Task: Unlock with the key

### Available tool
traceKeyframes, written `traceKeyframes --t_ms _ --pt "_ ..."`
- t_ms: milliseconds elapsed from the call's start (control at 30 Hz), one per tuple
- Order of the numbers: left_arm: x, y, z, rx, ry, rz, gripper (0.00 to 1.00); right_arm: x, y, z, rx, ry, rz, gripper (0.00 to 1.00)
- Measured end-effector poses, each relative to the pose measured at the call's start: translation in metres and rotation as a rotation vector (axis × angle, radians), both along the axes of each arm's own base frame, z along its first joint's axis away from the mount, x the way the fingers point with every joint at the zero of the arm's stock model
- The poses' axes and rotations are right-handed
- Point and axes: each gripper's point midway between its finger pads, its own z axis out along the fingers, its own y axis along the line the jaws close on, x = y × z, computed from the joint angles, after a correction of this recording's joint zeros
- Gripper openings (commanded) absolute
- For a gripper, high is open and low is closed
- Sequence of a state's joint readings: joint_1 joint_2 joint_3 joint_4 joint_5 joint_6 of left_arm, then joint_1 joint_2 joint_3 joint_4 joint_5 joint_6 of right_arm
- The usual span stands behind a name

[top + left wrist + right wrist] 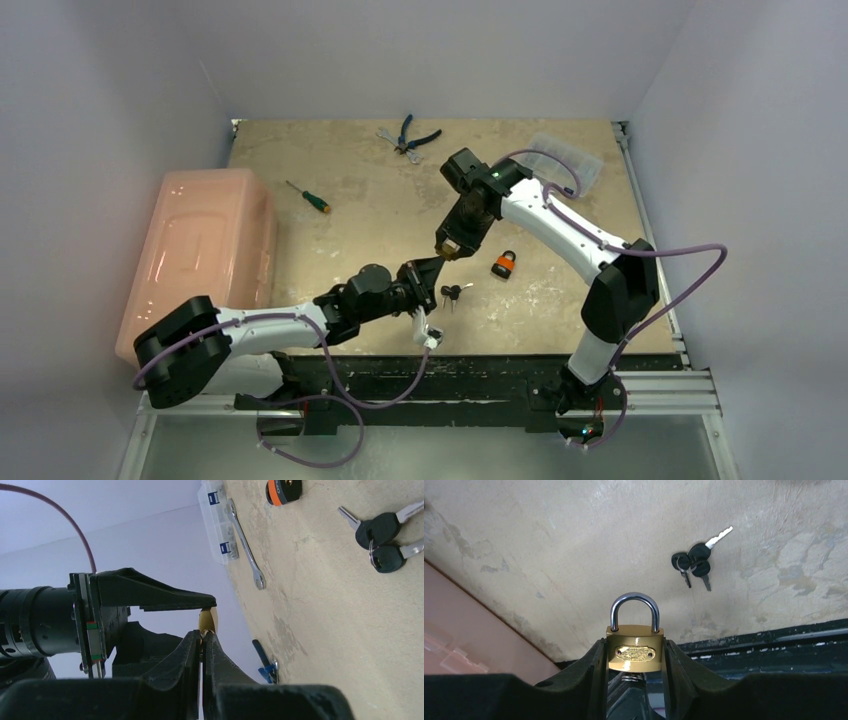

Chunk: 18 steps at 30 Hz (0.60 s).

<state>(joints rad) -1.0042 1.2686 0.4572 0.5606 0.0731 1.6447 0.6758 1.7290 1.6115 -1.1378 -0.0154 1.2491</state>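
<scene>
**A:** anyone seen the arms up close, what're they like?

**B:** left arm (270,325) and right arm (560,225) are both white shells with chunky black joints; purple cable (680,250) looping off each; tiny green light (497,175) on the right one; fingers (584,680) matte black wedges

The padlock (634,652) has a body of yellow brass, smooth with a soft shine, and its shackle (634,596) is polished, mirror-bright steel. The jaws at its sides look like matt black plastic. The table (574,540) is a rough, mottled beige board, worn and stained. The keys (694,562) have slightly glossy black plastic heads and bare silver metal blades. The wrench (245,545) is plain grey metal, the small box (216,525) is clear plastic, and the large bin (205,250) is smooth pink plastic, a little translucent.
</scene>
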Motion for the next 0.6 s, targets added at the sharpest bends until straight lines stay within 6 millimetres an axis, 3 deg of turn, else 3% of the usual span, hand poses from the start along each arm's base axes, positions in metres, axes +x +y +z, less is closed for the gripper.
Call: traceKeyframes --t_ms 300,600 --pt "0.0019 0.0047 0.0009 0.112 -0.11 -0.021 0.0 -0.0025 0.0063 0.0035 -0.007 -0.031 0.052 0.0" --pt "0.0027 0.005 0.0052 -0.028 0.02 0.021 0.0 -0.0011 0.0088 0.0043 -0.002 -0.043 0.063 0.0"
